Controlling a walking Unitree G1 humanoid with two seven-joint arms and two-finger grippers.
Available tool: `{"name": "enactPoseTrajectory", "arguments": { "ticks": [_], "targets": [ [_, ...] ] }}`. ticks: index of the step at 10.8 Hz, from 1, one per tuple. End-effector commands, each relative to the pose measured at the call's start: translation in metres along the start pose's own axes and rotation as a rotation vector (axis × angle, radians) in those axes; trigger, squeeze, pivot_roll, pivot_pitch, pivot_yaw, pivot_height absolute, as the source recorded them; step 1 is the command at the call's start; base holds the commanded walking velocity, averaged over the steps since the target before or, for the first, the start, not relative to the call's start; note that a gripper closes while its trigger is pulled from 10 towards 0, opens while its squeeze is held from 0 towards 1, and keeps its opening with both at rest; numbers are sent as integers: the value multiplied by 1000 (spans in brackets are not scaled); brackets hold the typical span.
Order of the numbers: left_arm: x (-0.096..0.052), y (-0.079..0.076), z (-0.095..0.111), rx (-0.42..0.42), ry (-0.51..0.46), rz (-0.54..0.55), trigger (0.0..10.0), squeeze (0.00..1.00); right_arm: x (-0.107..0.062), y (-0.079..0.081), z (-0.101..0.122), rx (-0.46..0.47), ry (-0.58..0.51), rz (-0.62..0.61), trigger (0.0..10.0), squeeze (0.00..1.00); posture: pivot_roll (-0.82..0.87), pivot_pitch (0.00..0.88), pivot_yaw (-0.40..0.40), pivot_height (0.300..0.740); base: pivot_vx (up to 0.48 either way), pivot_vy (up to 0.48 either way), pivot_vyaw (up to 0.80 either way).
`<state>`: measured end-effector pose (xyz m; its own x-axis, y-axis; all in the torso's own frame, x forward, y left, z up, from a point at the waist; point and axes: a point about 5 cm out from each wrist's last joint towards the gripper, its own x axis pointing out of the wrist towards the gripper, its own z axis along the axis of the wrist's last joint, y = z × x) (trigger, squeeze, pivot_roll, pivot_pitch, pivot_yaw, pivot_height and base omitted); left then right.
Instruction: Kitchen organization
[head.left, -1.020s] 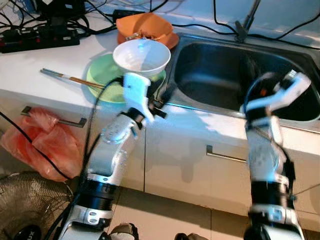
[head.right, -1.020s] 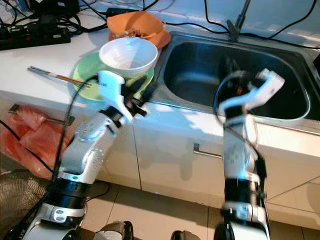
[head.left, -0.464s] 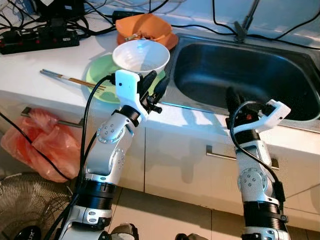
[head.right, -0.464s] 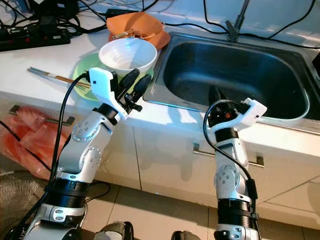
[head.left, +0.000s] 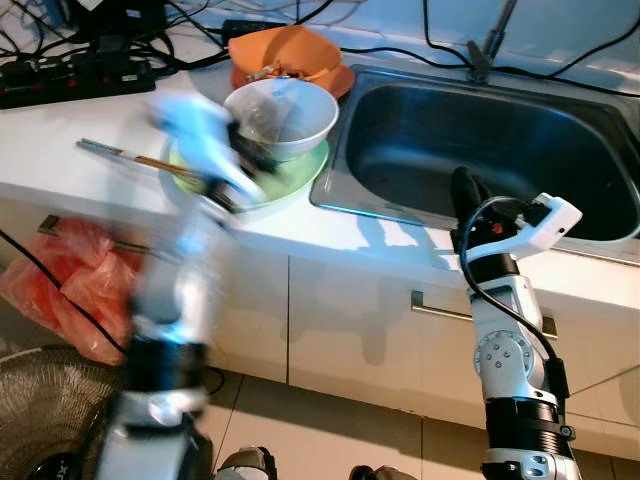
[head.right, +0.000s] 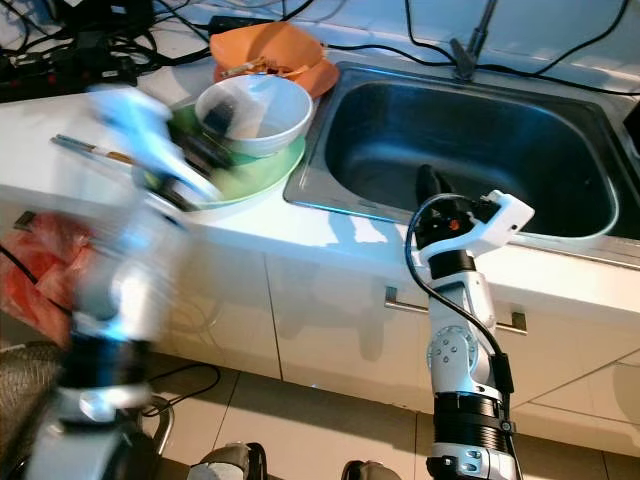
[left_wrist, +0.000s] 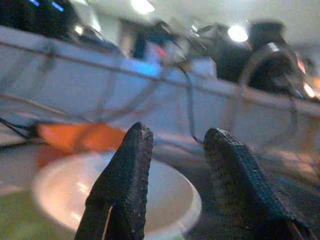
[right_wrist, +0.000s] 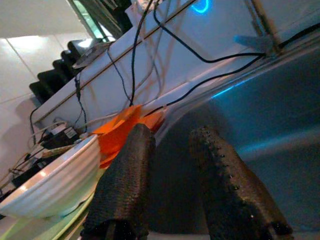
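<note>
Two head views show the same kitchen scene. On the white counter (head.left: 70, 140) a white ribbed bowl (head.left: 285, 112) stands on a pale green round plate (head.left: 285, 180), with an orange plastic dish (head.left: 290, 55) behind it and a pair of chopsticks (head.left: 120, 155) lying to the plate's left. The left arm is a blur over the plate's near edge, so the left tool (head.left: 245, 135) sits at the bowl's near rim and its spread cannot be told from here. The right tool (head.left: 465, 190) hangs over the front lip of the stainless steel sink (head.left: 480, 140), its black fingers pointing into the basin. A red plastic bag (head.left: 60, 285) hangs at the cabinet front, and a black power strip (head.left: 75, 80) with cables lies at the counter's back.

From the left wrist, the left tool (left_wrist: 175, 165) holds its two black fingers apart, empty, just before the white bowl (left_wrist: 165, 195), with the orange dish (left_wrist: 80, 137) beyond.

From the right wrist, the right tool (right_wrist: 167, 165) likewise has its fingers spread with nothing between, above the sink's dark basin (right_wrist: 270, 115); the bowl (right_wrist: 55, 185) and orange dish (right_wrist: 125, 130) lie to one side.
</note>
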<state>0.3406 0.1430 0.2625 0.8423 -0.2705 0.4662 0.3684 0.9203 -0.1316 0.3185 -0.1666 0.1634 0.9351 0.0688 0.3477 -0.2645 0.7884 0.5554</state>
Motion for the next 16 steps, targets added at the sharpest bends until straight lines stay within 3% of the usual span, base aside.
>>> {"name": "enactPoseTrajectory", "arguments": {
  "ticks": [1, 3, 4, 6, 7, 8, 10, 12, 13, 16],
  "targets": [
    [1, 14, 13, 6, -41, 60, 10000, 0, 0, -2, -1, -5, -2, -16, 10000, 0, 139, 120, -34, 740, 0, 0, 0],
    [-5, 49, 25, 99, -38, 184, 10000, 0, 1, -1, -2, -2, 7, -13, 10000, 0, 140, 127, -34, 740, 0, 0, 0],
    [-11, 67, 33, 257, 7, 202, 10000, 0, 0, -1, -4, 1, 12, -15, 10000, 0, 145, 131, -32, 740, 0, 0, 0],
    [-19, 84, 35, 386, 85, 187, 10000, 0, -1, -2, -6, 4, 18, -22, 10000, 0, 146, 134, -30, 740, 0, 0, 0],
    [-27, 94, 36, 492, 169, 115, 10000, 0, -1, 0, -7, 8, 19, -19, 10000, 0, 146, 135, -28, 740, 0, 0, 0],
    [-30, 101, 40, 531, 198, 97, 10000, 0, 0, 0, -7, 11, 19, -18, 10000, 0, 146, 137, -28, 740, 0, 0, 0],
    [-36, 123, 50, 746, 319, 77, 10000, 0, 0, -1, -8, 20, 17, -23, 10000, 0, 153, 134, -24, 740, 0, 0, 0],
    [-41, 128, 50, 802, 386, 43, 10000, 0, 0, -1, -8, 21, 20, -22, 10000, 0, 152, 130, -25, 740, 0, 0, 0],
    [-48, 130, 43, 902, 490, -33, 10000, 0, 0, 0, -10, 24, 25, -19, 10000, 0, 155, 128, -27, 740, 0, 0, 0],
    [-54, 131, 33, 957, 622, -156, 10000, 0, 1, 1, -13, 32, 30, -16, 10000, 0, 159, 119, -22, 740, 0, 0, 0]
  ]
}}
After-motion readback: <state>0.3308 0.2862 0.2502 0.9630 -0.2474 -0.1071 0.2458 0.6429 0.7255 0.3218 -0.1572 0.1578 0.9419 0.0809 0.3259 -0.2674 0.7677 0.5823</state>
